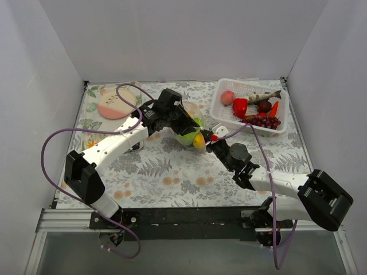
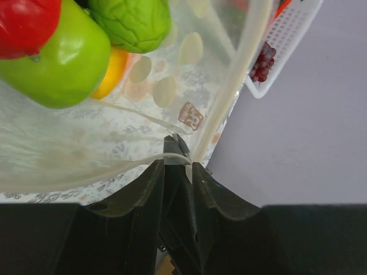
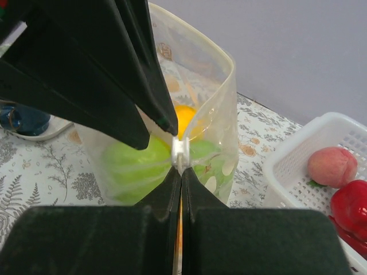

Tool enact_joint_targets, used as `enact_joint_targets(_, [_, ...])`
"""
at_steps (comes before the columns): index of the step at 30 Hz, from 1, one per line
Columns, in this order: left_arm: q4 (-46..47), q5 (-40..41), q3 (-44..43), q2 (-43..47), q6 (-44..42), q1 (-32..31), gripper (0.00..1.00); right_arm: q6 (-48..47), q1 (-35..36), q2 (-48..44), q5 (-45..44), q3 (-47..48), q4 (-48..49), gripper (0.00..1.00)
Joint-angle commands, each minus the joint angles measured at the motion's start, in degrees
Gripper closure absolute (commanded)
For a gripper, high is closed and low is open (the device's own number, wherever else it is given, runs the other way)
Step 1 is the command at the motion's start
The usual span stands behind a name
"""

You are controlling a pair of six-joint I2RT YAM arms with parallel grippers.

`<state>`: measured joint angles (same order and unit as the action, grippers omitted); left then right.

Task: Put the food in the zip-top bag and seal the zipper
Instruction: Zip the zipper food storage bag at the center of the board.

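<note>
Dotted zip-top bag (image 1: 194, 123) holds food (image 2: 63, 63). Left gripper part open at its edge. The zipper (image 3: 179, 150) clenched by right gripper (image 3: 179, 167)

Left end effector (image 2: 177, 165) at 6 o'clock, fingers part open at the zipper (image 2: 241, 74), which runs toward 1 o'clock. The clear dotted zip-top bag (image 2: 86, 149) holds food (image 2: 57, 57) at 11 o'clock: green, red and orange pieces. White basket (image 2: 289, 34) at 1 o'clock.
</note>
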<state>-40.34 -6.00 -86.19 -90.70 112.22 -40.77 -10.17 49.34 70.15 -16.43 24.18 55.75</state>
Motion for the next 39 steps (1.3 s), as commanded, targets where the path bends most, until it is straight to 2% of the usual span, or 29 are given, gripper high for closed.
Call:
enact_joint_targets(1, [0.43, -0.15, 2.52, 3.07, 6.07, 0.08, 0.75, -3.80, 1.46, 0.95, -2.12, 0.69, 6.22, 0.99])
enact_joint_targets(9, [0.52, -0.68, 3.13, 3.86, 6.08, 0.08, 0.62, -5.56, 3.22, 2.71, -3.09, 1.22, 6.30, 0.99])
enact_joint_targets(24, [2.02, -2.70, 4.10, 3.16, 6.69, 0.08, 0.63, -7.67, 4.97, 4.47, -4.84, 2.27, 6.13, 0.99])
enact_joint_targets(31, [2.02, -2.70, 5.24, 3.59, 6.95, -0.27, 0.68, -7.84, 5.06, 5.00, -5.55, 2.01, 6.66, 0.99])
enact_joint_targets(39, [3.07, -2.88, 6.13, 3.86, 7.31, -0.27, 0.83, -8.02, 5.15, 5.79, -5.46, 2.45, 6.92, 0.99])
